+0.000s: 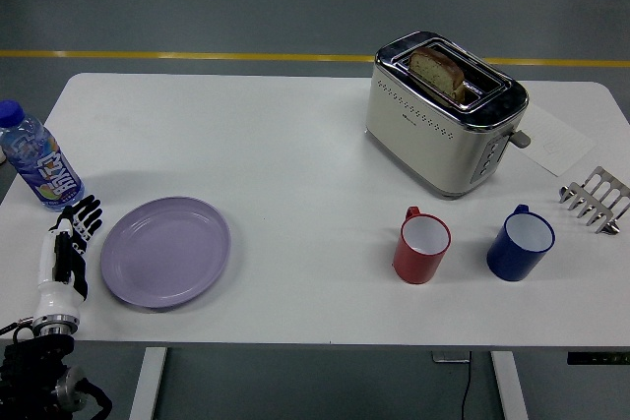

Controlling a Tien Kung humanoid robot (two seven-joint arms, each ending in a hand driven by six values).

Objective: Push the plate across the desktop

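Note:
A lilac plate (165, 251) lies flat on the white table (295, 145) near its front left. My left hand (71, 240), black and white, rests on the table just left of the plate, a small gap from its rim. Its fingers (85, 213) are straight and relaxed, pointing away from me, and hold nothing. My right arm is out of view.
A water bottle (37, 159) stands just beyond my left hand. A cream toaster (443, 113) with bread in it stands at the back right. A red mug (422, 245), a blue mug (521, 243) and a metal toast rack (594, 198) stand to the right.

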